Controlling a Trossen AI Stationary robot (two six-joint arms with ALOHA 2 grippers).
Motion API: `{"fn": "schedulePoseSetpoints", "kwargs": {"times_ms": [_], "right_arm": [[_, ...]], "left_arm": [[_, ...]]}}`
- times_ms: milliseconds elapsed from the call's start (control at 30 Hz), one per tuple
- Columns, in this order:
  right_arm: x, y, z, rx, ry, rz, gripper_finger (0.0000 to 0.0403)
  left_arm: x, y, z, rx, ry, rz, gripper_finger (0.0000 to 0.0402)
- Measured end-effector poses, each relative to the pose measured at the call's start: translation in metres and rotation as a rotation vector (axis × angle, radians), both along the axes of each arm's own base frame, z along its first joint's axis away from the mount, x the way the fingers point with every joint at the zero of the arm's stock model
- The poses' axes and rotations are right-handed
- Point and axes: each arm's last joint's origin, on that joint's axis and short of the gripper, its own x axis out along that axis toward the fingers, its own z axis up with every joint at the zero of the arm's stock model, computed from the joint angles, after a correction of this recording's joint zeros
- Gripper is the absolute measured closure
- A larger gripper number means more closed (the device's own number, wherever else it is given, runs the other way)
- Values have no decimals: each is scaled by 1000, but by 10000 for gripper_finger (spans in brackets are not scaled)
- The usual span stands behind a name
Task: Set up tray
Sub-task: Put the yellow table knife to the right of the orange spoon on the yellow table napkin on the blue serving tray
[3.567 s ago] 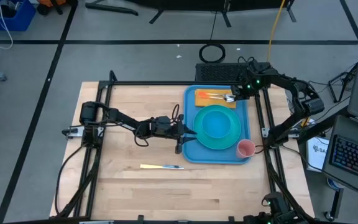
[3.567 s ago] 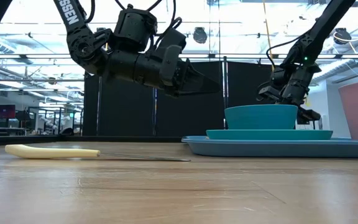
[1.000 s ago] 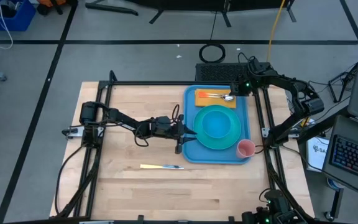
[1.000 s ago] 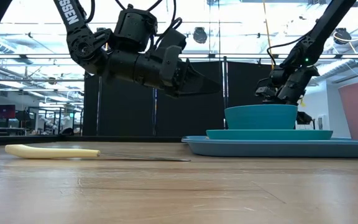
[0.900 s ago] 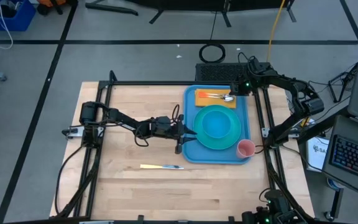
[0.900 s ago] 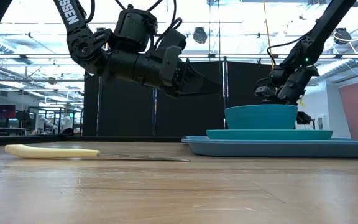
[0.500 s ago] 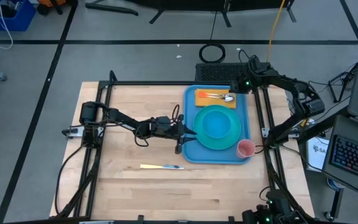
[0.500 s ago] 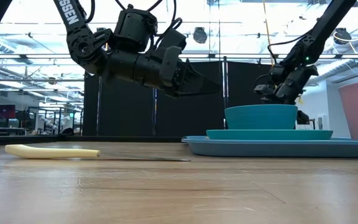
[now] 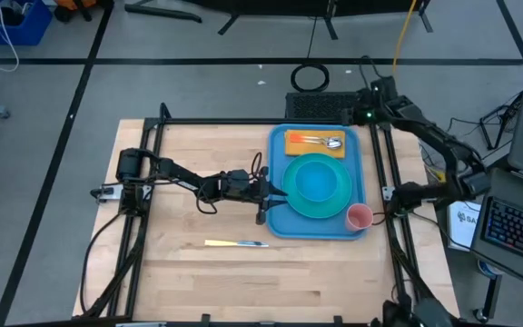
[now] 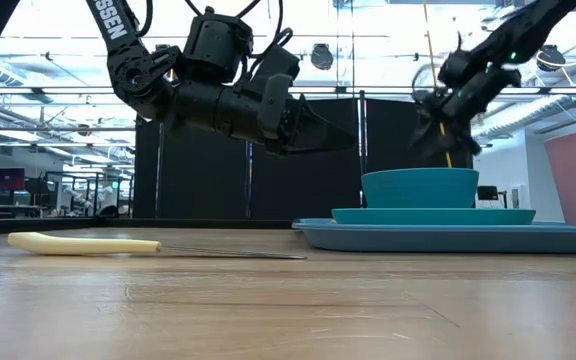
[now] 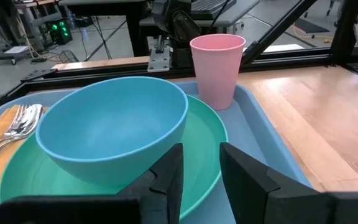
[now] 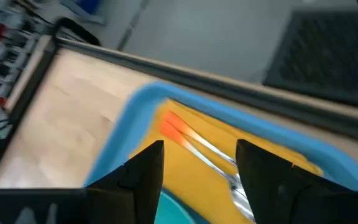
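Blue plastic marks the tray right of centre in the high view, on the wooden table. It carries a turquoise plate with a blue bowl, a pink cup at its lower right corner, and a yellow-orange napkin with cutlery at its upper end. The left gripper sits at the tray's left edge, near mid-frame; whether it touches the rim cannot be told from above. The right gripper hangs at the tray's upper right corner, holding nothing. A knife with a pale handle lies on bare wood in the lower middle.

In the low view, the left gripper is raised, left of centre, above the tray's near end. The right gripper is blurred, high above the bowl at upper right. The knife lies at left.

From the left wrist view, the left gripper shows a narrow gap between its fingers, empty, with the bowl, plate and cup just ahead.

From the right wrist view, the right gripper has its fingers about half open with nothing between them, over the napkin and cutlery at the tray's corner.
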Motion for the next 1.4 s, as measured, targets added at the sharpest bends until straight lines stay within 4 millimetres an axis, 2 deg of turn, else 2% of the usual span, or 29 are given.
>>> {"fn": "schedulePoseSetpoints", "kwargs": {"times_ms": [200,400,500,633,1000,1267,1400], "right_arm": [[16,31,34,-199,-57,141,215],[46,65,52,-366,-99,337,216],[64,81,54,-418,-76,383,216],[79,96,52,-500,1,412,216],[83,106,52,-567,57,464,216],[103,145,53,-827,237,558,216],[110,171,49,-826,262,629,216]], "left_arm": [[0,0,0,-2,-3,1,293],[0,0,1,-15,-7,3,293],[0,0,1,-25,-11,5,293],[0,0,1,-45,-10,9,293],[0,0,1,-46,-5,9,293],[0,0,-1,-43,11,9,293],[0,0,-1,-45,11,10,293]]}}
